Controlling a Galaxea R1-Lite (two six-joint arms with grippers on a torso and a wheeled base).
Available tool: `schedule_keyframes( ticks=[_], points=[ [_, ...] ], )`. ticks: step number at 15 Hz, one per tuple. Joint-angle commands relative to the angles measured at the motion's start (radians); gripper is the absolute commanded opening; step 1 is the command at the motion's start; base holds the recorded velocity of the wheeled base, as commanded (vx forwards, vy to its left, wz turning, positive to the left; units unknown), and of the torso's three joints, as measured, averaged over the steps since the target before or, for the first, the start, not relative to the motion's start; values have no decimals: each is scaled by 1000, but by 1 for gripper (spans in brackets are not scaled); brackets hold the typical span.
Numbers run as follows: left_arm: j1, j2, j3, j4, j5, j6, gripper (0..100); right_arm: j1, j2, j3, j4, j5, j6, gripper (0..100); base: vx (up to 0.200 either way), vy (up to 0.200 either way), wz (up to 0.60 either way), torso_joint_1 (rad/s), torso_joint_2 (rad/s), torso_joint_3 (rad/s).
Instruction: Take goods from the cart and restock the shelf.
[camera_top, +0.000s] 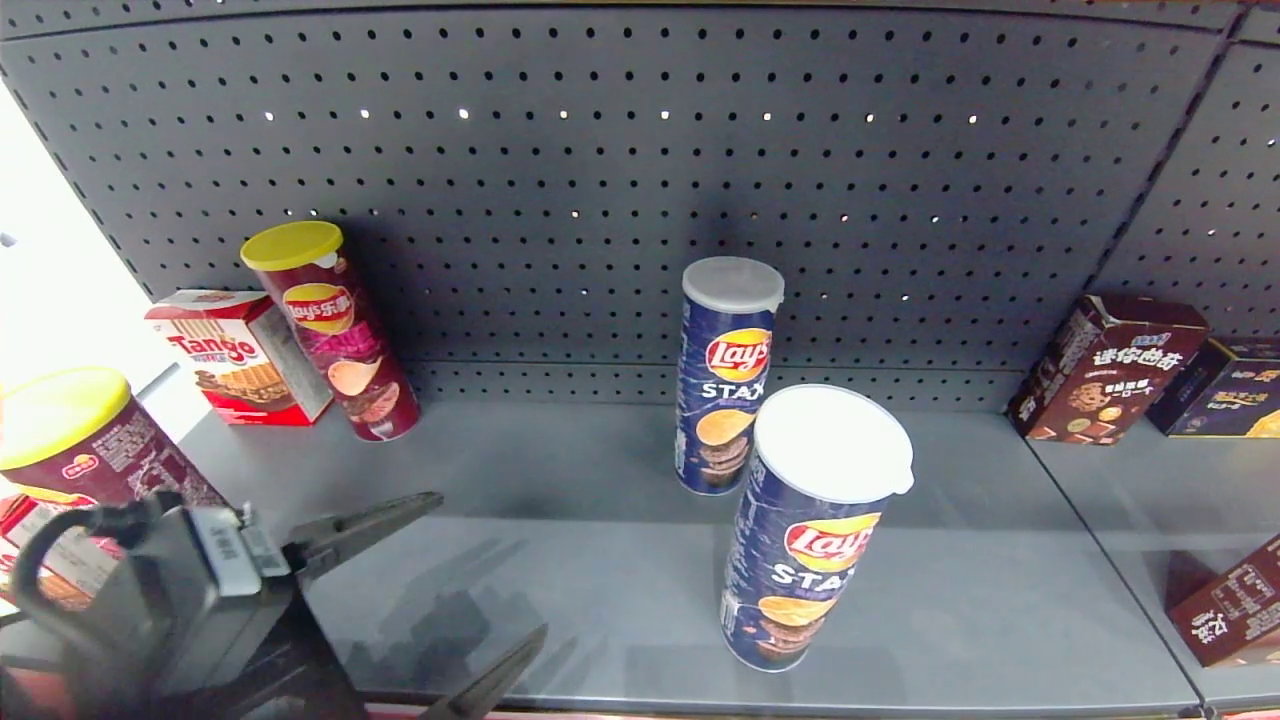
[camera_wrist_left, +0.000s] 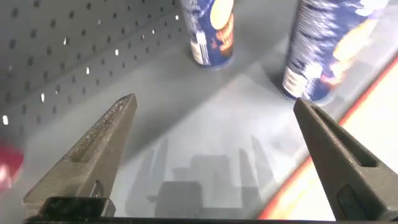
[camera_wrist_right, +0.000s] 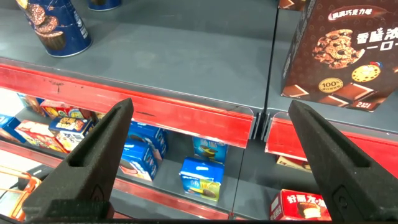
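So your goods on the shelf right now: the front blue chip can stands upright near the shelf's front edge with its white lid on, and the back blue chip can stands upright just behind it, a bit to its left and close to the pegboard back wall. The two look close together, but you can't tell if they actually touch. Your left gripper hangs over the front left part of the shelf, well to the left of both cans, fingers spread wide with nothing between them but bare shelf. Your right gripper sits out in front of the shelf's red price rail, fingers wide apart and empty too. Between them you look down at blue snack boxes on the lower shelf. Further out on the left there's a dark red can with a yellow lid by the back wall, with a red wafer box beside it and a second yellow-lidded can nearer the front. Over on the right a brown cookie box stands at the back.
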Motion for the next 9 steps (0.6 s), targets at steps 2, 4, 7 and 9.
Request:
schedule_keyframes(
  ticks=[2, 4, 7, 9],
  points=[
    [8, -322, 173, 98, 4, -34, 100, 1, 1, 0, 0, 0, 0, 100, 0, 0, 0, 0, 0, 0],
    [51, -505, 173, 302, 0, -35, 100, 1, 1, 0, 0, 0, 0, 100, 0, 0, 0, 0, 0, 0],
    [192, -713, 173, 521, -4, -34, 100, 1, 1, 0, 0, 0, 0, 100, 0, 0, 0, 0, 0, 0],
    [392, -891, 173, 676, -4, -29, 100, 1, 1, 0, 0, 0, 0, 100, 0, 0, 0, 0, 0, 0]
  ],
)
